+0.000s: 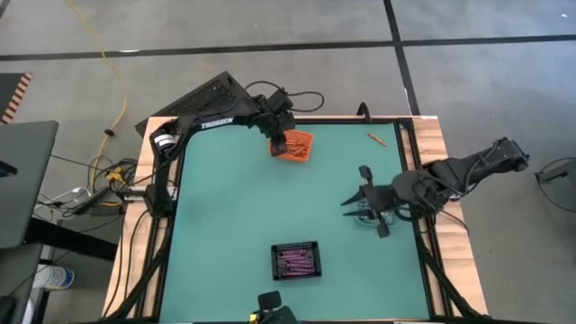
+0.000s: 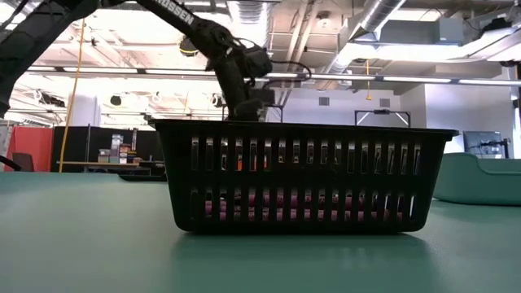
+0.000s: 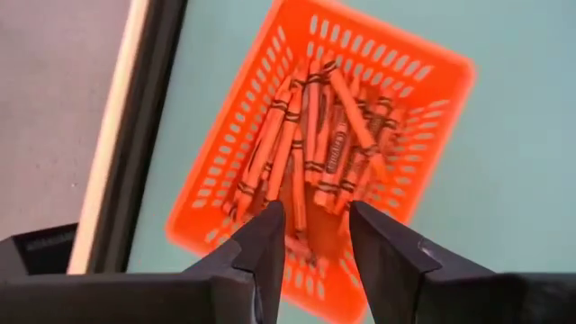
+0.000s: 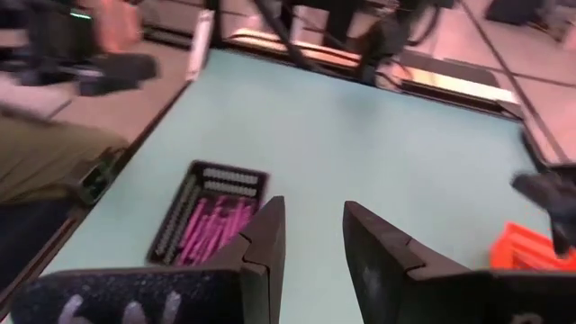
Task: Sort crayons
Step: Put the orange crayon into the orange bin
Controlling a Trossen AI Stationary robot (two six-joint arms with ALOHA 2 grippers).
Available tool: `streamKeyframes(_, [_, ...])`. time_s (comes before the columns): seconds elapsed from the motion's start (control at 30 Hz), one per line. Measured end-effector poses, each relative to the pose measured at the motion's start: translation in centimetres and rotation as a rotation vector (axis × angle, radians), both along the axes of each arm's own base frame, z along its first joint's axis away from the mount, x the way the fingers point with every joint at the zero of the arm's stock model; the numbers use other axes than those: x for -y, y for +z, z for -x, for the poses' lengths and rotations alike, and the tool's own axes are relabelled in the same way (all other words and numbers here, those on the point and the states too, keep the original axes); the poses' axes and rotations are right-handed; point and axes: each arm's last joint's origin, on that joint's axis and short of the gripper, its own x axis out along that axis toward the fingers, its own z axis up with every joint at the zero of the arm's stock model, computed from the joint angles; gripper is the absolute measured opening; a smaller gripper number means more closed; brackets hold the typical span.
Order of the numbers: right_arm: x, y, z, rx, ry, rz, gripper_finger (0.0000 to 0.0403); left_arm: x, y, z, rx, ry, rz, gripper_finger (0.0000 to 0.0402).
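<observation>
The table [image 1: 234, 225] carries a black bin [image 1: 296, 261] of purple crayons [image 1: 297, 263] near its front edge and an orange bin [image 3: 378, 99] by its back edge. Orange crayons [image 3: 315, 135] lie in the orange bin, directly below the left gripper [image 3: 315, 238], fingers parted, holding nothing. The right gripper [image 4: 310, 238] hovers near the right edge, parted, empty. One crayon [image 1: 376, 138] lies at the back right corner.
</observation>
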Motion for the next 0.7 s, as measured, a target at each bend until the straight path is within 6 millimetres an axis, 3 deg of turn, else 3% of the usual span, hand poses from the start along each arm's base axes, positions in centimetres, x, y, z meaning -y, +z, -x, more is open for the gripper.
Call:
streamKeyframes(0.23, [4.4, -0.4, -1.0, -0.035, -0.235, -0.022, 0.0117, 2.2, 6.4, 3.1, 0.083, 0.017, -0.017, 0.0105])
streamKeyframes(0.4, [9.2, -1.5, -2.2, -0.100, -0.382, -0.090, 0.0117, 5.2, 10.5, 7.3, 0.265, 0.001, -0.063, 0.0088])
streamKeyframes(0.53, [13.3, -3.6, -3.1, -0.210, -0.472, -0.161, 0.0117, 8.5, 10.7, 11.5, 0.436, -0.003, -0.128, 0.0074])
streamKeyframes(0.7, [19.2, -7.3, -1.6, -0.479, -0.695, -0.214, 0.0117, 12.6, 8.1, 16.3, 0.678, -0.038, -0.155, 0.0061])
